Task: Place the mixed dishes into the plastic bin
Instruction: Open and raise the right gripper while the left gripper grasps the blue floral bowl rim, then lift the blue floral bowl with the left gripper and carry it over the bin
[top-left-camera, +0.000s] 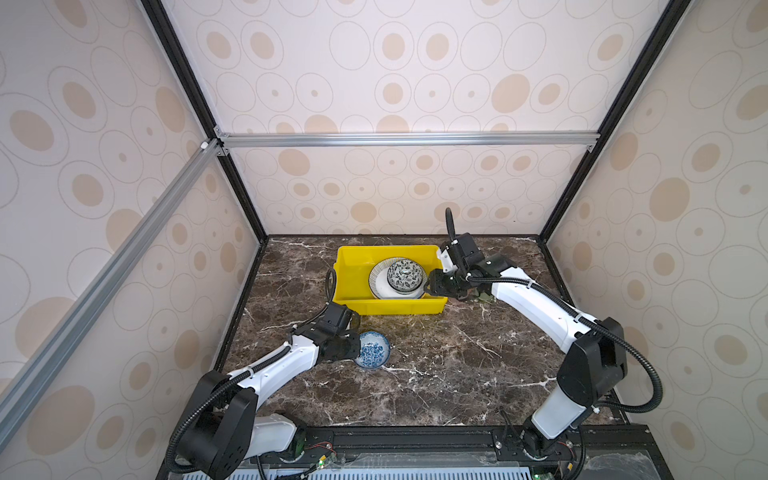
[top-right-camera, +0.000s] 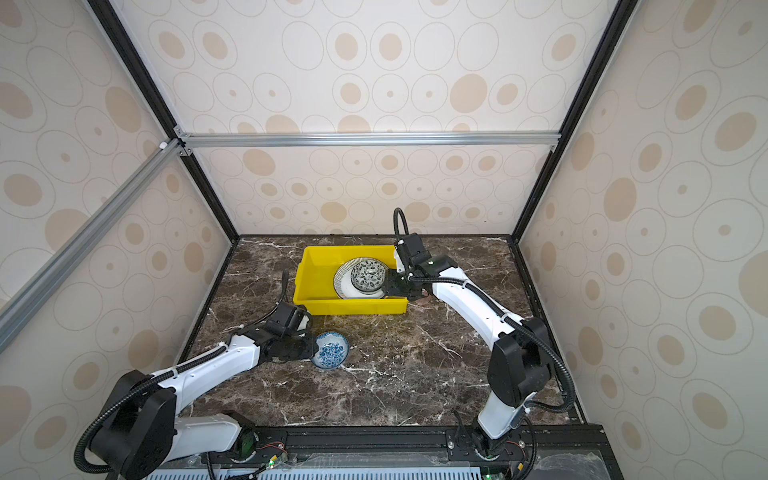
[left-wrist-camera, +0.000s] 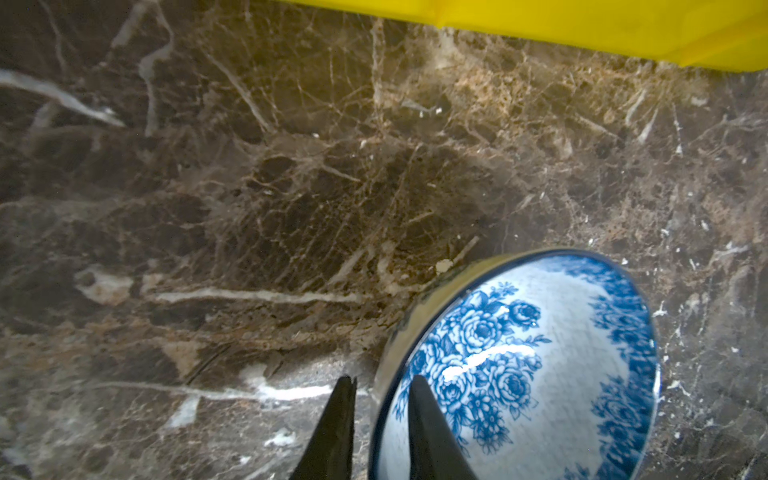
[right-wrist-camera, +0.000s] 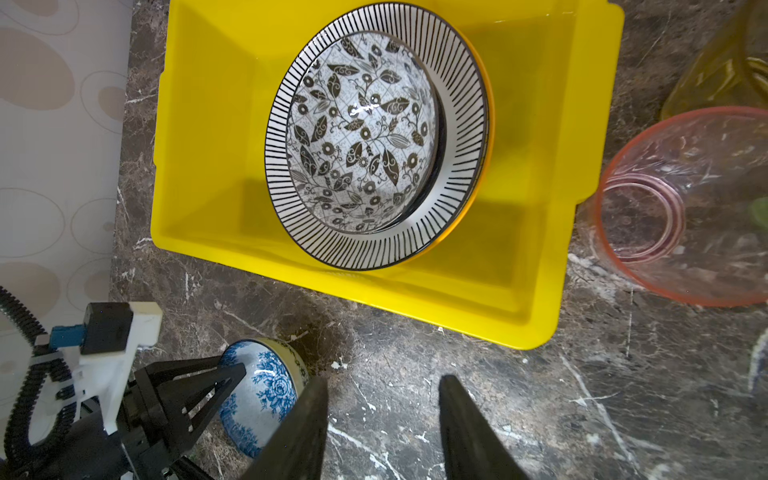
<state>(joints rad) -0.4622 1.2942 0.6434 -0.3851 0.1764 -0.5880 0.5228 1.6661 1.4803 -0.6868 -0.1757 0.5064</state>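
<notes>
Left gripper (left-wrist-camera: 381, 380): jaws drawn in on the rim of the blue-floral bowl (left-wrist-camera: 540, 365), with one finger (left-wrist-camera: 432, 428) inside the bowl and the other outside its wall. The bowl sits upright, its inside facing up, on the marble tabletop (top-left-camera: 457, 374). In both top views it lies in front of the yellow bin (top-left-camera: 353, 266), near the bin's left front corner but apart from it. Right gripper (right-wrist-camera: 382, 411): jaws apart, nothing between them; the wrist view shows bare marble between the fingers. In a top view this gripper (top-left-camera: 432, 286) hangs at the right end of the bin, by the front corner. Inside the bin, toward its right end, lies the striped-rim plate (right-wrist-camera: 461, 166), and the black-white bowl (right-wrist-camera: 361, 133), leaf and flower pattern, sits in the plate. The left part of the bin floor is bare. Outside the bin, just beside its right end wall, the right wrist view shows a pink cup (right-wrist-camera: 685, 208) and next to it an amber cup (right-wrist-camera: 727, 62), both on the tabletop. Whether they touch the bin cannot be told.
</notes>
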